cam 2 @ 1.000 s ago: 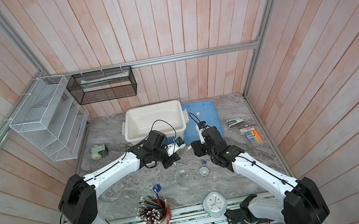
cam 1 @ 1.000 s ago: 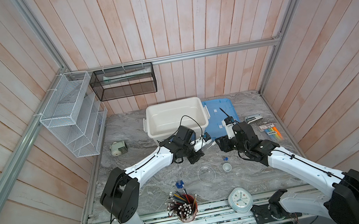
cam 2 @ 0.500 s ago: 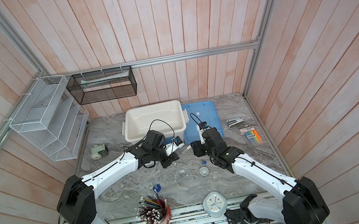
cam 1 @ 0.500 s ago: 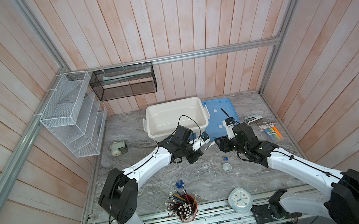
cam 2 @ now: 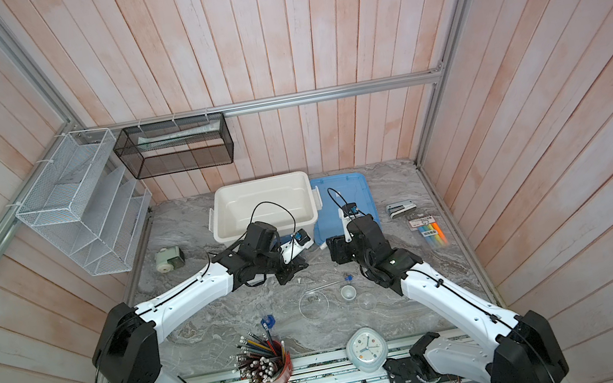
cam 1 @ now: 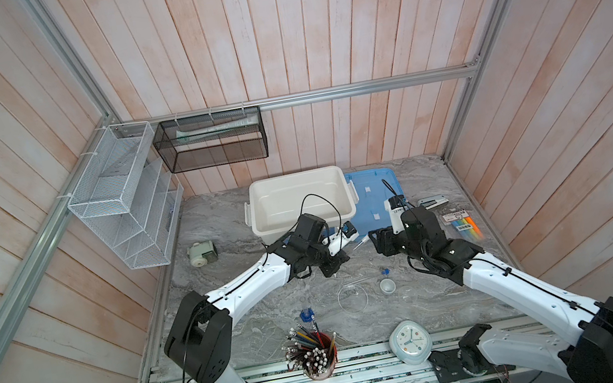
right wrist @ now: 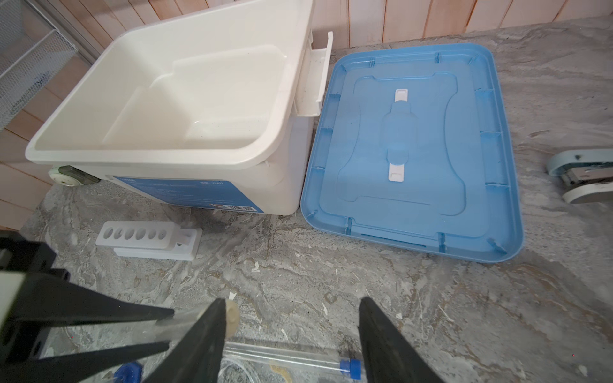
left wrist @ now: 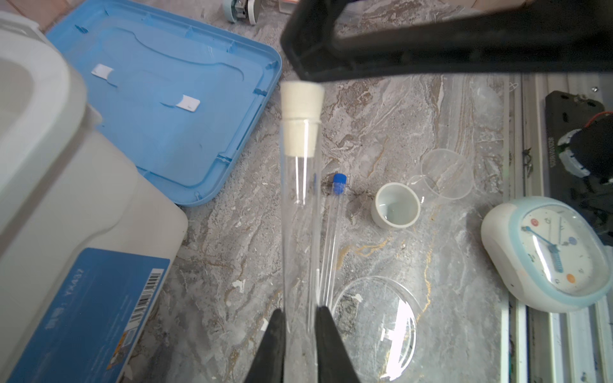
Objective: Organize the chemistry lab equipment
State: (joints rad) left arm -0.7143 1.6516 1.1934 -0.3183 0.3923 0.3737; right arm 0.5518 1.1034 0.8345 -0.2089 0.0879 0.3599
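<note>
My left gripper [left wrist: 300, 313] is shut on a clear tube with a white stopper [left wrist: 302, 109] and holds it above the table. The stopper [right wrist: 232, 318] pokes just inside my right gripper [right wrist: 292, 300], beside one finger; those jaws stand wide open and touch nothing else. In both top views the two grippers [cam 1: 342, 253] [cam 1: 374, 242] meet in front of the bin. A blue-capped tube [right wrist: 288, 359] lies on the table below. The white six-hole rack [right wrist: 142, 235] stands before the bin. The flat dish [cam 1: 352, 298], tiny cup [cam 1: 387, 285] and blue-topped bottle [cam 1: 306, 314] sit nearer the front.
The open white bin [cam 1: 293, 175] stands at the back with its blue lid [cam 1: 373, 198] flat beside it. A stapler [cam 1: 433, 201] and a marker pack [cam 1: 464, 223] lie at the right. The red pencil cup [cam 1: 318, 357] and clock [cam 1: 410, 341] are at the front edge.
My right gripper's jaws have opened a little wider around the stopper end. The left gripper still holds the tube in almost the same place.
</note>
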